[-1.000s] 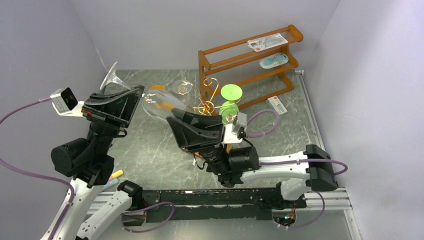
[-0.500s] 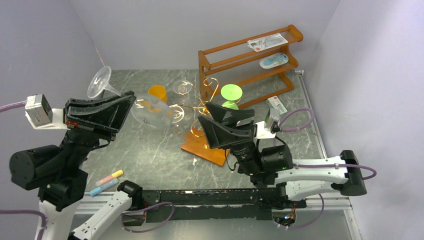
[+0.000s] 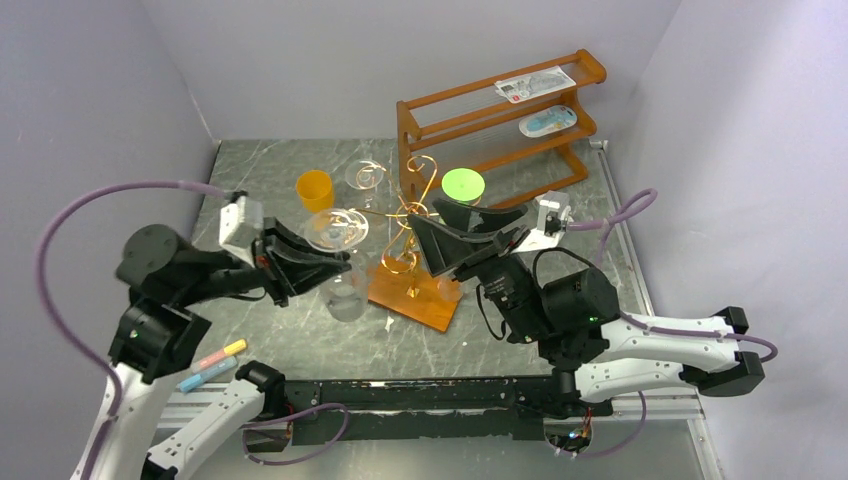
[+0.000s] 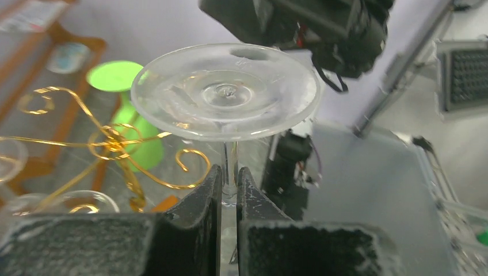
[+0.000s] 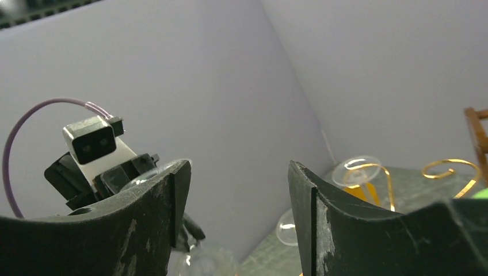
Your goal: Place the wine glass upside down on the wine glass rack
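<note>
The left arm reaches in from 9 o'clock, its left gripper [image 4: 229,179] pinching the stem of the wine glass [image 4: 225,92], foot up and bowl down, just at 9 o'clock of the wine glass rack [image 3: 408,232]. The right gripper [image 5: 239,172], jaws spread wide, hovers at the rack's 3 o'clock above the grey marble table [image 3: 270,170], which is enclosed by lilac walls [image 3: 300,60].

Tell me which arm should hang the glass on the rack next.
Left. The left fingers clamp the wine glass by its stem, foot up, beside the gold rack. The right fingers are open and hold nothing.
</note>
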`<state>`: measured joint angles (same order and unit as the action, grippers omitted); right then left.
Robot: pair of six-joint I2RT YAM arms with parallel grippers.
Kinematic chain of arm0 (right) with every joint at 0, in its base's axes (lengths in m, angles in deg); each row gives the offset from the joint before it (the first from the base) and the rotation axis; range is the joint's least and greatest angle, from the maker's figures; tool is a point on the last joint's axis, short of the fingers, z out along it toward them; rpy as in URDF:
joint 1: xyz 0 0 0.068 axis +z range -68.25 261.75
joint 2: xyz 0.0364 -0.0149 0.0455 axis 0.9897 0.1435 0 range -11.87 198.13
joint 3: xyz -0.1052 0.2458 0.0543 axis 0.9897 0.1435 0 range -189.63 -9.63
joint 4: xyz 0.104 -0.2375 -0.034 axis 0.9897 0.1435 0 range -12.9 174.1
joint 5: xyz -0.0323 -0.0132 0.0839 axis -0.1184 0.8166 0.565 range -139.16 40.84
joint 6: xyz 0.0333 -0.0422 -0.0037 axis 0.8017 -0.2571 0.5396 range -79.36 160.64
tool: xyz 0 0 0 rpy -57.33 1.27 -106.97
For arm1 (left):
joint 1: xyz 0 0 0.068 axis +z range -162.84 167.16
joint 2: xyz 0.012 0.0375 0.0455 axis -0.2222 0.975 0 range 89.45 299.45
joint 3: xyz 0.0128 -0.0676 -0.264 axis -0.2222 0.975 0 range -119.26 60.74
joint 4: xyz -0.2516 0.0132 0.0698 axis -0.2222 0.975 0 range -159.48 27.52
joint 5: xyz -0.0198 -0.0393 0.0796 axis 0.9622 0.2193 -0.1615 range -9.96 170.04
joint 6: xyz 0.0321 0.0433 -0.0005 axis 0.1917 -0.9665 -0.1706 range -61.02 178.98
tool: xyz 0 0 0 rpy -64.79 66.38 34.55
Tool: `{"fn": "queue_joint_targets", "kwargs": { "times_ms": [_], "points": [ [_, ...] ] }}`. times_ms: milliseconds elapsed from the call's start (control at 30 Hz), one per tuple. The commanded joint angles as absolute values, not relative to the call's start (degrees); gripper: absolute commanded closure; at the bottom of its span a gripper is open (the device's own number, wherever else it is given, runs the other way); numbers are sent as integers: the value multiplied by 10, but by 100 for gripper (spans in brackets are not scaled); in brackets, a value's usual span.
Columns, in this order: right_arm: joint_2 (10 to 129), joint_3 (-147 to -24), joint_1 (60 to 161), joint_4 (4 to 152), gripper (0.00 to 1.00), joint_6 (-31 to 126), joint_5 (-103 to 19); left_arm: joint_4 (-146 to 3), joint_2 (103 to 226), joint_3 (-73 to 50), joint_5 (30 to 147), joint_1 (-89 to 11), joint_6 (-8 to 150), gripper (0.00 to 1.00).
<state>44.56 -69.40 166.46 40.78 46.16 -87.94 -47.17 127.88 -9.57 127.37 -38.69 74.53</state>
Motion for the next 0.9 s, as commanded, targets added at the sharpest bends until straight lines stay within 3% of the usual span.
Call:
{"fn": "queue_joint_targets", "kwargs": {
  "times_ms": [0, 567, 867],
  "points": [
    [427, -707, 1664, 463, 34, 435, -946, -545, 1274, -52, 1418, -389, 746, 95],
    [377, -666, 1664, 391, 36, 371, -997, -751, 1298, 130, 1453, -401, 858, 95],
    [381, -663, 1664, 381, 36, 360, -1007, -726, 1350, 133, 1347, -534, 799, 95]
  ]
}}
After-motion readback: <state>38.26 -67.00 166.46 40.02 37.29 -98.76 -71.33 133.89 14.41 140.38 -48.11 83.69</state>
